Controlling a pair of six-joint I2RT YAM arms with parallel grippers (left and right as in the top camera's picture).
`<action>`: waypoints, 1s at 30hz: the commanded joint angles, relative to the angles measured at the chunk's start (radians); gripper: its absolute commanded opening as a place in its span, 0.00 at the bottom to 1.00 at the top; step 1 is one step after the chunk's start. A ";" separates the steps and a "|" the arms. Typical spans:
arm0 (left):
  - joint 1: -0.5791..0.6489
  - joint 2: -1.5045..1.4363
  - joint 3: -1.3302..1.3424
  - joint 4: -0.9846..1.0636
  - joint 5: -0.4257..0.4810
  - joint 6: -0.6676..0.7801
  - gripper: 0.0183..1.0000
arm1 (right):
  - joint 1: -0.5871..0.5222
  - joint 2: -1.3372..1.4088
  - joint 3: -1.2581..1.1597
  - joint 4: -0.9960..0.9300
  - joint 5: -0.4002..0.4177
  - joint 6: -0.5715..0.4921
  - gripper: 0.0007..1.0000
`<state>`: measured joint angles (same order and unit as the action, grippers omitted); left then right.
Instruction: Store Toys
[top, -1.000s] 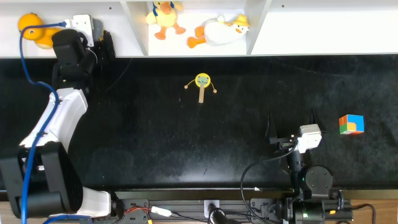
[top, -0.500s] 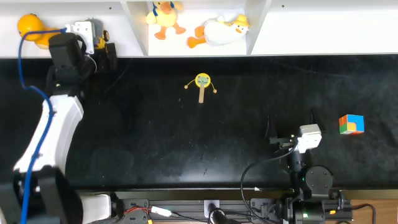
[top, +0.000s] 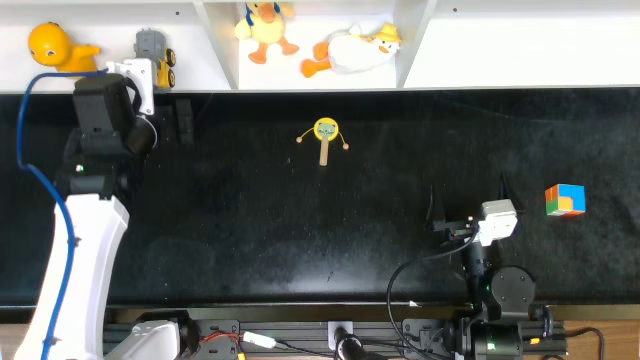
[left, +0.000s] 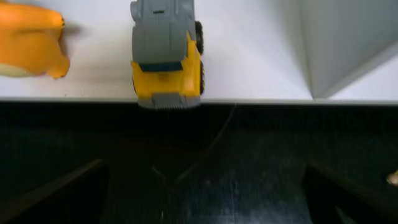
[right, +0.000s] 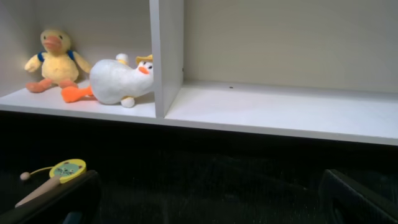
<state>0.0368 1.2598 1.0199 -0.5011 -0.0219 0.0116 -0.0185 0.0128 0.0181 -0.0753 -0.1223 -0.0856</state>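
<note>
Right gripper (top: 470, 208) is parked at 4 o'clock well above the table (top: 250, 230), jaws spread wide, nothing held. Cube (top: 565, 200) is seen at 3 o'clock and rattle drum (top: 325, 137) at 12, both yet to be stored. Left gripper (left: 202, 193) is held just off the shelf (left: 261, 56) lip at 11 o'clock, jaws wide apart and empty. Toy truck (left: 166, 53) is set in the left compartment, beside the orange duck (left: 28, 40) but apart from it, front bumper right at the lip (wheeled, so likely to roll if bumped).

Step judged: truck release done, retreat due. The arm is best drawn straight back and level, jaws wide, so the bumper isn't clipped. A nudge deeper could be considered first.

Not resolved: truck's rear is cut off in the left wrist view, and whether the front wheels are fully on the board can't be told. Duck is cropped too.
</note>
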 joint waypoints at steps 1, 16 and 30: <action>-0.024 -0.097 -0.050 -0.017 -0.051 -0.066 1.00 | -0.002 -0.009 -0.013 0.005 0.011 0.004 1.00; -0.023 -0.160 -0.093 -0.012 -0.100 -0.069 1.00 | -0.002 -0.009 -0.013 0.005 0.011 0.004 0.99; -0.021 -0.181 -0.100 -0.134 -0.133 -0.069 1.00 | -0.002 -0.009 -0.013 0.005 0.011 0.004 1.00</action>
<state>0.0162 1.1004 0.9352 -0.6304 -0.1131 -0.0353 -0.0181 0.0128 0.0181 -0.0746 -0.1223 -0.0856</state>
